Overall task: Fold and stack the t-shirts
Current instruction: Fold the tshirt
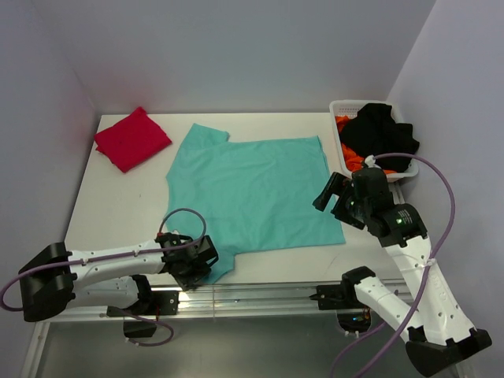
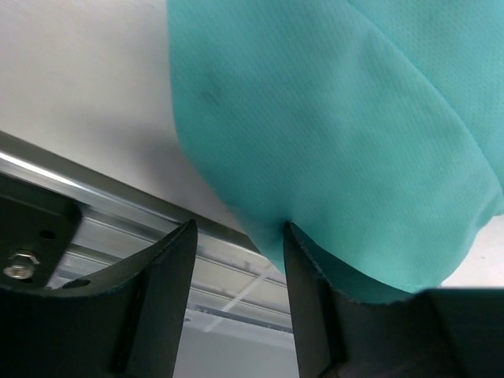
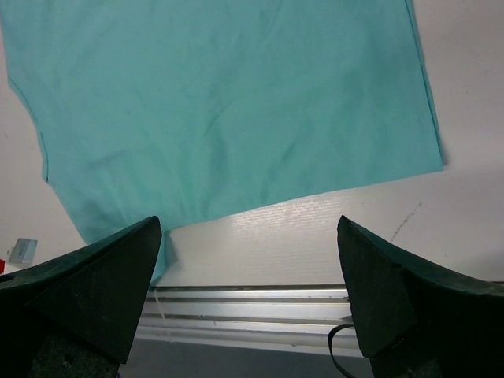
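Observation:
A teal-green t-shirt (image 1: pixel 252 189) lies spread flat in the middle of the white table. Its near-left sleeve reaches the table's front edge. My left gripper (image 1: pixel 193 264) sits low at that sleeve and is open. In the left wrist view the sleeve (image 2: pixel 331 134) drapes onto the right finger (image 2: pixel 311 307), and the gap of my left gripper (image 2: pixel 239 228) is empty. My right gripper (image 1: pixel 335 197) hovers above the shirt's right hem, wide open and empty. The right wrist view has the shirt (image 3: pixel 228 102) beyond my right gripper (image 3: pixel 248 224). A crimson-red t-shirt (image 1: pixel 132 138) lies folded at the back left.
A white basket (image 1: pixel 343 106) at the back right holds black and orange clothes. An aluminium rail (image 1: pixel 260 295) runs along the table's front edge and also shows in the right wrist view (image 3: pixel 252 311). Walls close in the back and both sides.

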